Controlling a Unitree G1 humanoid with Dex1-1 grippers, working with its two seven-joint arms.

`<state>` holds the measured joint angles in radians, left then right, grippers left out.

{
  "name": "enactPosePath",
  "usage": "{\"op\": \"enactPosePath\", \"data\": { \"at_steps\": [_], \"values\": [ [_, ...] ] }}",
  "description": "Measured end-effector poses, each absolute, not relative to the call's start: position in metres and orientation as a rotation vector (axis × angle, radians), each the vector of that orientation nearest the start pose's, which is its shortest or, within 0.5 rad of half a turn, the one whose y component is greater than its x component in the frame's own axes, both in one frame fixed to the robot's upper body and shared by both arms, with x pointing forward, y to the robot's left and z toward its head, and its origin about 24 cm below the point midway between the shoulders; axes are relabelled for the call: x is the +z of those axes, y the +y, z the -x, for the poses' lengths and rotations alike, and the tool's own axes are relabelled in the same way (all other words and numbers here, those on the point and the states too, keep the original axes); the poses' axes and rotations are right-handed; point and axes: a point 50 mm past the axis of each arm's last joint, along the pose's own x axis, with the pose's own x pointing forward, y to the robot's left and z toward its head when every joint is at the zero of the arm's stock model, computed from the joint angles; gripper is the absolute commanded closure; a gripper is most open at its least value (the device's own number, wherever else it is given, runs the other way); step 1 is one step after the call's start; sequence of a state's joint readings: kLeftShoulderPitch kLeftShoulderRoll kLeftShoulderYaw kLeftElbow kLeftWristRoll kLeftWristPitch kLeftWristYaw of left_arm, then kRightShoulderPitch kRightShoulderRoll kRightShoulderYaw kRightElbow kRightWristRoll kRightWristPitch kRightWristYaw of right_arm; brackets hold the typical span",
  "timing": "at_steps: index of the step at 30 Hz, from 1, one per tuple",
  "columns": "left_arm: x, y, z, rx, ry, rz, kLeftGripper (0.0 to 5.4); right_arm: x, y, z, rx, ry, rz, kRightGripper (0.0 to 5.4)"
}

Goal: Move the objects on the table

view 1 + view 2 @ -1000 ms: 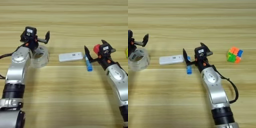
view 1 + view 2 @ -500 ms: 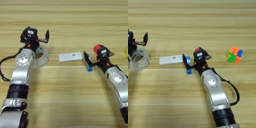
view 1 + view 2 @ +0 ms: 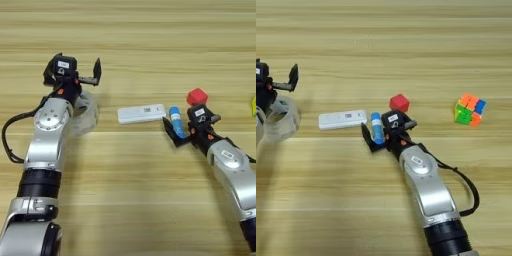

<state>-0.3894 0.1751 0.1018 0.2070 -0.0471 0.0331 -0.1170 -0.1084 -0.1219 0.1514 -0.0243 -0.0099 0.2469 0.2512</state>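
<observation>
A clear tape roll (image 3: 84,114) lies at the left of the table (image 3: 130,200). My left gripper (image 3: 74,79) hovers over its far rim, open, with nothing between its fingers. A flat white bar (image 3: 141,114) lies in the middle, and a blue glue stick (image 3: 175,121) lies just right of it. The small red cube (image 3: 197,96) sits behind the glue stick. My right gripper (image 3: 190,128) is open at the glue stick. One finger (image 3: 170,133) is on the tube's left, and the other points right.
A multicoloured puzzle cube (image 3: 469,110) sits at the right, apart from the other items. A black cable (image 3: 466,185) loops beside my right forearm.
My right gripper has drawn back toward me and now sits lower in the picture, which uncovers the red cube. The left gripper has stayed over the tape roll.
</observation>
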Motion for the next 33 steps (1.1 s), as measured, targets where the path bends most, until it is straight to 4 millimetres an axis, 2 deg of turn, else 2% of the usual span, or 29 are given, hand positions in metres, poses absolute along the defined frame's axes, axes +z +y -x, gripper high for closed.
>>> {"op": "enactPosePath", "data": {
  "at_steps": [16,31,33],
  "values": [
    [0.107,0.178,-0.325,-0.074,-0.153,-0.105,0.02,0.031,-0.118,-0.263,0.436,0.257,0.153,0.0],
    [0.107,0.178,-0.325,-0.074,-0.153,-0.105,0.02,0.024,-0.117,-0.261,0.45,0.305,0.134,0.0],
    [0.107,0.178,-0.325,-0.074,-0.153,-0.105,0.0,0.023,-0.117,-0.262,0.451,0.308,0.13,0.23]
  ]
}}
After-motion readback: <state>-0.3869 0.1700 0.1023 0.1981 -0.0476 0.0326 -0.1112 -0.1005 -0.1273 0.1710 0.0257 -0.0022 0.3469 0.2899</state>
